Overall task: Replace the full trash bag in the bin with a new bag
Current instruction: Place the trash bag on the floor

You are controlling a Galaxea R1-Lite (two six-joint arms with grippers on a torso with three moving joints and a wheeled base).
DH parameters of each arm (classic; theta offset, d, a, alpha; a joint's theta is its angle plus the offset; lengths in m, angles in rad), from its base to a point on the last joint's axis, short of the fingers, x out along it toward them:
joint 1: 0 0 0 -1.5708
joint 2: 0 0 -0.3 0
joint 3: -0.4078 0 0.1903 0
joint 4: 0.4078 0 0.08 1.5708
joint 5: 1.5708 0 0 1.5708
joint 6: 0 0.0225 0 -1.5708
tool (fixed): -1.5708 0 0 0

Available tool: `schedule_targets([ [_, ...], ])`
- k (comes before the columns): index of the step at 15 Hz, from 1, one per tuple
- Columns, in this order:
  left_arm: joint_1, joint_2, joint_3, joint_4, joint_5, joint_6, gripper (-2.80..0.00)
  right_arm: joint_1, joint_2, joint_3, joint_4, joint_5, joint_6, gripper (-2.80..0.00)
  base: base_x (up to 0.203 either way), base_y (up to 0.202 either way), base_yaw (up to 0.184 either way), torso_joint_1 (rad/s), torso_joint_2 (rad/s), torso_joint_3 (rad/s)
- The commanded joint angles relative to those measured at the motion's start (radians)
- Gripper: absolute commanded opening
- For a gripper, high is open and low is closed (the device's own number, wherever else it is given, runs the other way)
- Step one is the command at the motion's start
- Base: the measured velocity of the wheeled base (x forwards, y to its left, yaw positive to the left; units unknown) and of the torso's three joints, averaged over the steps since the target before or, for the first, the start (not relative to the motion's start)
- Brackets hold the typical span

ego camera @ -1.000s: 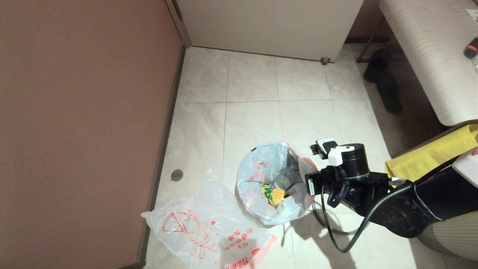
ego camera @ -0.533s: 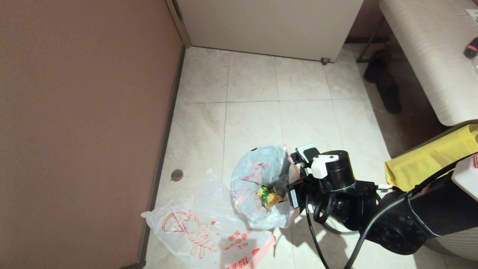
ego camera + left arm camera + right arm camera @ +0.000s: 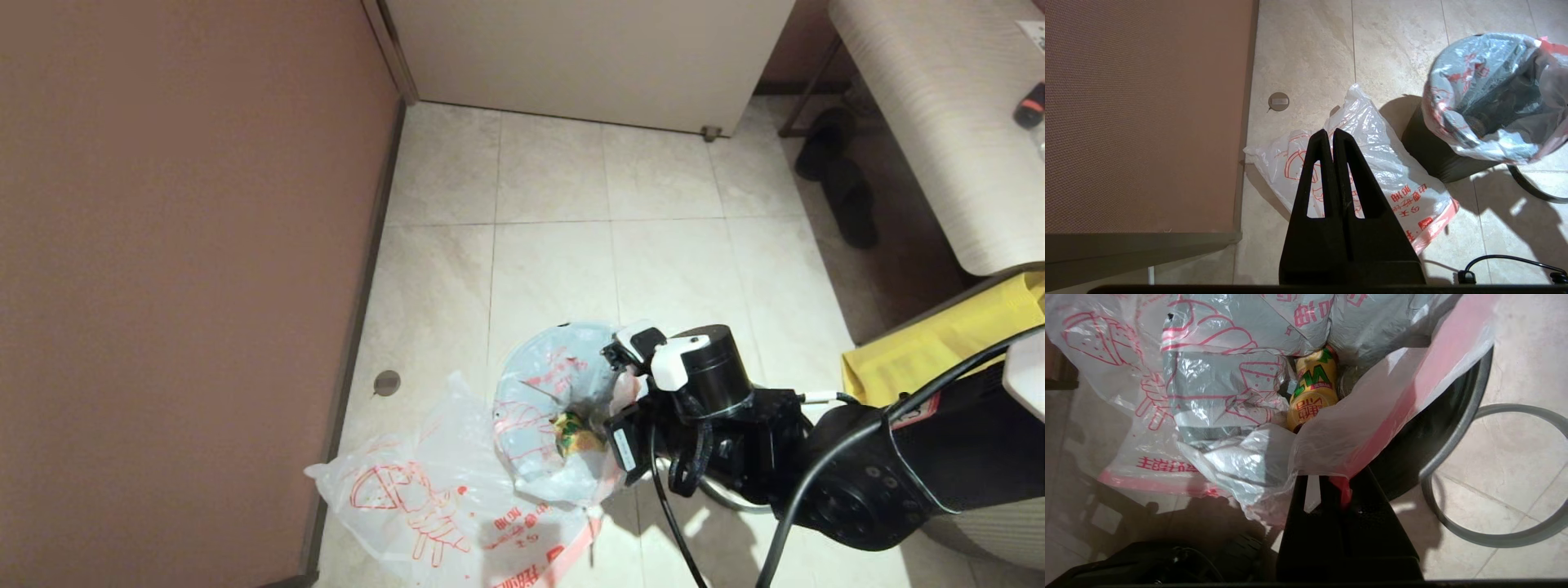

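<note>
Right wrist view shows the right pincer (image 3: 1336,486) clamped on the pink edge band of the full trash bag (image 3: 1224,392), which sits in the bin (image 3: 1437,416) beside the grey rim ring (image 3: 1515,535). Lifting should go slowly and straight up — the thin film can tear, and the yellow bottle (image 3: 1312,392) may spill. Left pincer (image 3: 1333,136) hangs pressed together over the new bag (image 3: 1392,175) on the floor.

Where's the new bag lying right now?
In the head view the new bag lies flat on the floor tiles, to the left of the bin, beside the brown wall.
</note>
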Motion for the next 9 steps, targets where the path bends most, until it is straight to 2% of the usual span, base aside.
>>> schedule_targets([
  [1,0.000,0.001,0.000,-0.002,0.000,-0.001,-2.80,-0.031,0.061,-0.001,-0.004,-0.001,-0.001,-2.80,0.000,0.000,0.000,0.000,0.00,0.000],
  [4,0.000,0.001,0.000,0.000,0.000,-0.001,-2.80,-0.052,0.155,-0.044,-0.014,0.002,-0.001,-2.80,0.000,0.000,0.000,0.000,0.00,0.000],
  [8,0.000,0.001,0.000,0.000,0.000,-0.001,-2.80,-0.057,0.311,-0.234,-0.007,0.004,-0.023,-2.80,0.000,0.000,0.000,0.000,0.00,0.000],
  [9,0.000,0.001,0.000,-0.001,0.000,-0.001,-2.80,-0.035,0.320,-0.268,0.013,0.004,-0.026,-2.80,0.000,0.000,0.000,0.000,0.00,0.000],
])
